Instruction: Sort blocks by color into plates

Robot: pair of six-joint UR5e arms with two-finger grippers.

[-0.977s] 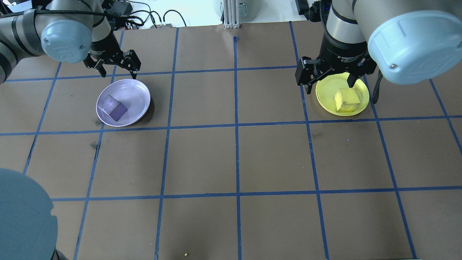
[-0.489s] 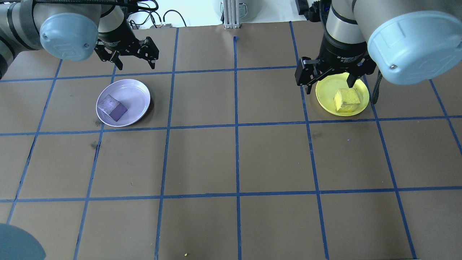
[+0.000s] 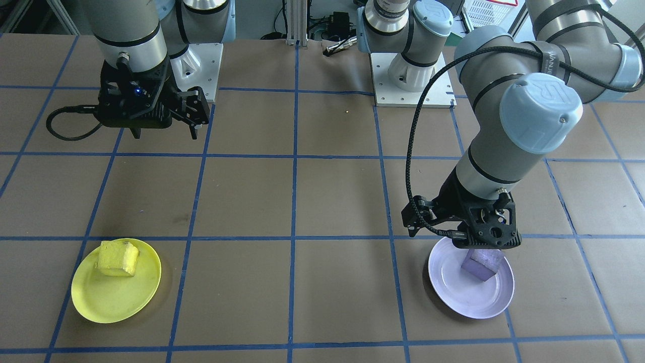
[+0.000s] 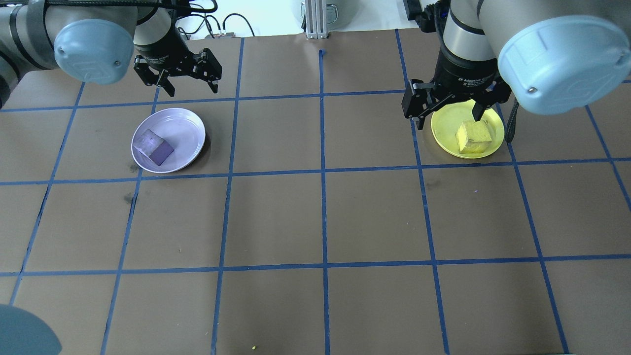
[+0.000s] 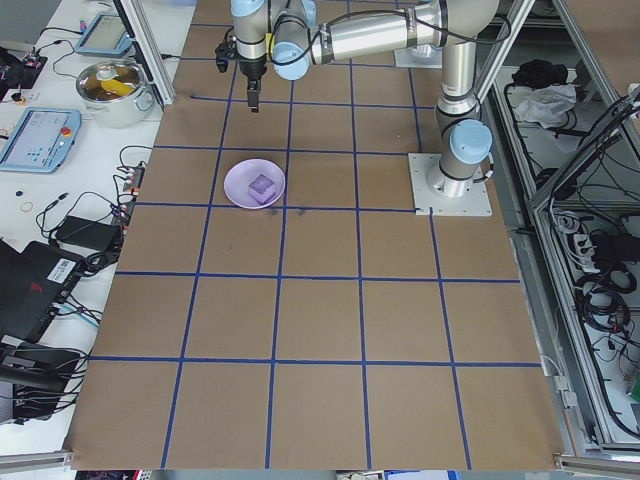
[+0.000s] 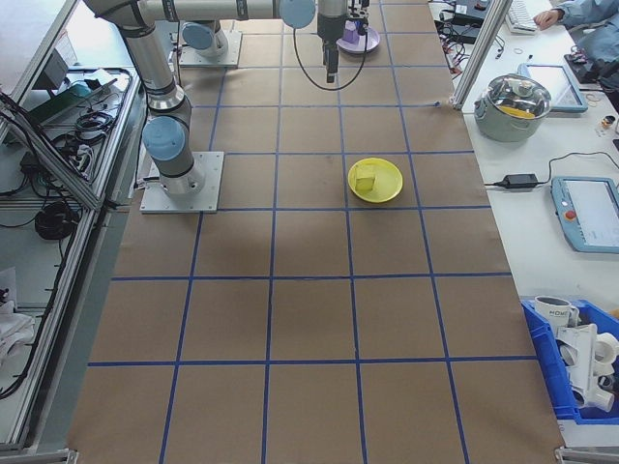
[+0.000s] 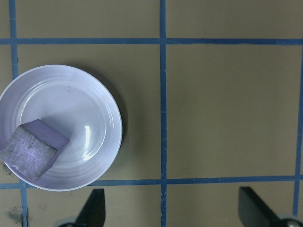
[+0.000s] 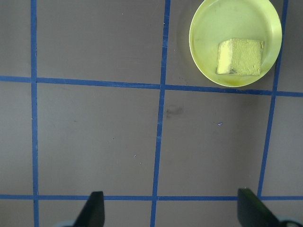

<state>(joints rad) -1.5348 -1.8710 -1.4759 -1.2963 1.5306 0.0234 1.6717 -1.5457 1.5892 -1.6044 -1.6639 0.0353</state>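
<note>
The purple block [image 4: 154,146] lies inside the lavender plate [image 4: 185,128], toward the rim on the robot's left, and the left wrist view shows its pale top face and darker side resting against the plate's sloped edge. The yellow block [image 4: 473,136] sits in the yellow plate [image 4: 443,129], slightly off centre. Both plates rest flat on the brown table [image 4: 320,217], which is marked with a grid of blue tape lines [image 4: 323,170], and they stand well apart, one on each side of the table. The left claw [image 4: 186,87] hangs above the table beyond the lavender plate, away from its rim, with its fingers spread wide and nothing between them. The right claw [image 4: 447,111] hovers above bare table, clear of the yellow plate, also spread open and empty. In both wrist views the two dark fingertips stand far apart at the bottom edge.
</note>
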